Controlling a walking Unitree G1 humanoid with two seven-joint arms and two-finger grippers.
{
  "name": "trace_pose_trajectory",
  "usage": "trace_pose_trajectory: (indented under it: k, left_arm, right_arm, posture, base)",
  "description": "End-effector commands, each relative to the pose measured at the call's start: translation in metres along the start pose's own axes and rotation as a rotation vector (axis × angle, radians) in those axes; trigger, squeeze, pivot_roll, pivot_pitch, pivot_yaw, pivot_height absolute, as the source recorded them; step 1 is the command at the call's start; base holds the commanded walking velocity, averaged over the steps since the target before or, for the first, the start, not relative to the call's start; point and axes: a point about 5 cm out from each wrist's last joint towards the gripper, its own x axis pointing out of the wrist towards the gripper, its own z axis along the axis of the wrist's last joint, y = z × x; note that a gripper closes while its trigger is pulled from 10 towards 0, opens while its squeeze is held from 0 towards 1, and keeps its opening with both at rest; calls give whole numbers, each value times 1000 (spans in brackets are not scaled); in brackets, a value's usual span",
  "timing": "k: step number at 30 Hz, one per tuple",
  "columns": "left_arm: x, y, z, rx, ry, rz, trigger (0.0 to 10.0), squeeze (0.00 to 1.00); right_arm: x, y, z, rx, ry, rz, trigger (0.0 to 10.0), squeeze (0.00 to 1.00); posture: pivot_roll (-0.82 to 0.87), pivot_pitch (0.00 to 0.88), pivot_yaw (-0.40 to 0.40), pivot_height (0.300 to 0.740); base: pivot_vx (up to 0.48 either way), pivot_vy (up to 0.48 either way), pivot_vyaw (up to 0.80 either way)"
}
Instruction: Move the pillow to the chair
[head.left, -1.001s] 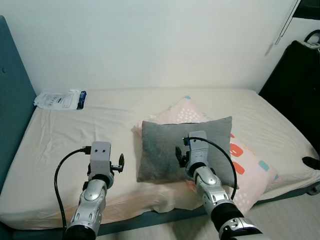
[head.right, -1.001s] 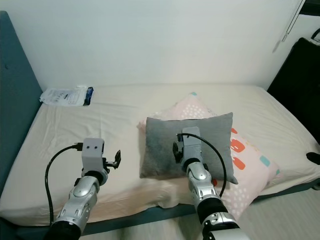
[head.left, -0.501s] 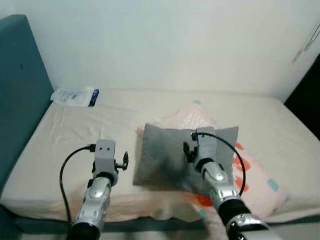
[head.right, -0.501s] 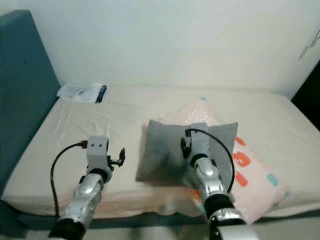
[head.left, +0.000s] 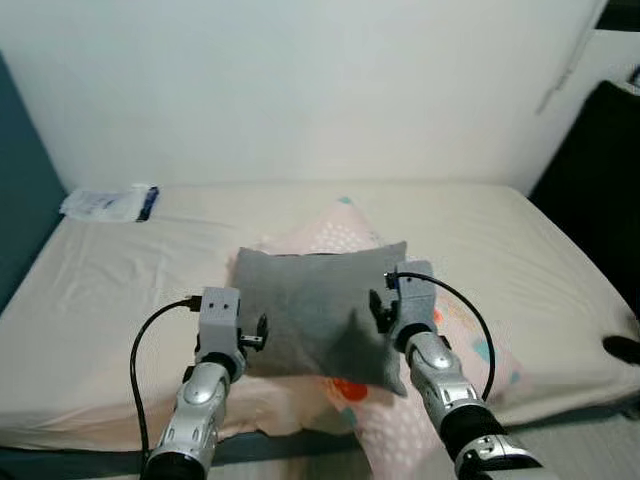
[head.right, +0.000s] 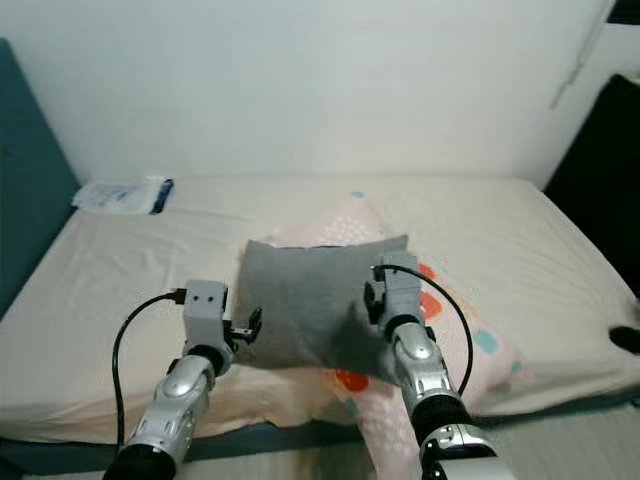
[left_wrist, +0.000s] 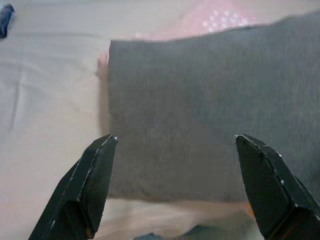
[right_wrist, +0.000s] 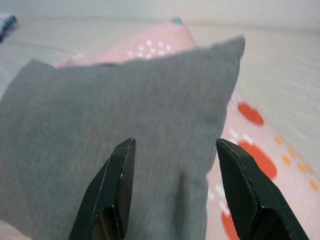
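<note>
We see the left gripper (left_wrist: 175, 175) with its two black fingers (left_wrist: 92, 185) spread wide apart, holding nothing. Beyond them lies the grey pillow (left_wrist: 210, 115), its near edge between the fingertips. A pink dotted pillow (left_wrist: 220, 20) shows past its far edge. Cream bedsheet (left_wrist: 50, 100) lies beside the grey pillow. A dark blue item (left_wrist: 5, 17) sits at the sheet's far corner; unidentifiable.

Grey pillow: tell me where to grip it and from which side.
Pinch the grey pillow at its two short side edges, left gripper from its left, right gripper from its right. It lies flat across the pink pillow, both edges exposed.
</note>
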Motion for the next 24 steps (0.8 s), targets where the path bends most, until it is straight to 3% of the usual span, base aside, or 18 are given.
trace_pose_trajectory:
  k: [1, 6, 20, 22, 24]
  left_arm:
    - [-1, 8, -3, -9, 19, 27, 10000, 0]
    - [0, 7, 0, 23, 2, 17, 10000, 0]
    - [1, 10, 8, 11, -42, 47, 10000, 0]
    - [2, 10, 8, 9, -45, 46, 10000, 0]
    - [2, 10, 11, 7, -56, 48, 10000, 0]
  right_arm:
    - [1, 9, 0, 16, -5, 23, 10000, 0]
    - [1, 8, 2, 28, -15, 21, 10000, 0]
    - [0, 5, 10, 86, -79, 27, 10000, 0]
    - [1, 6, 13, 56, -93, 32, 10000, 0]
    - [4, 7, 26, -30, -141, 30, 10000, 0]
  posture:
    - [-19, 0, -91, 740]
    - [-16, 0, -85, 740]
    - [-15, 0, -86, 740]
    - [-11, 0, -89, 740]
    - [0, 0, -100, 740]
  base:
    - [0, 0, 0]
    - [0, 0, 0]
    - [0, 0, 0]
    - [0, 0, 0]
    - [0, 0, 0]
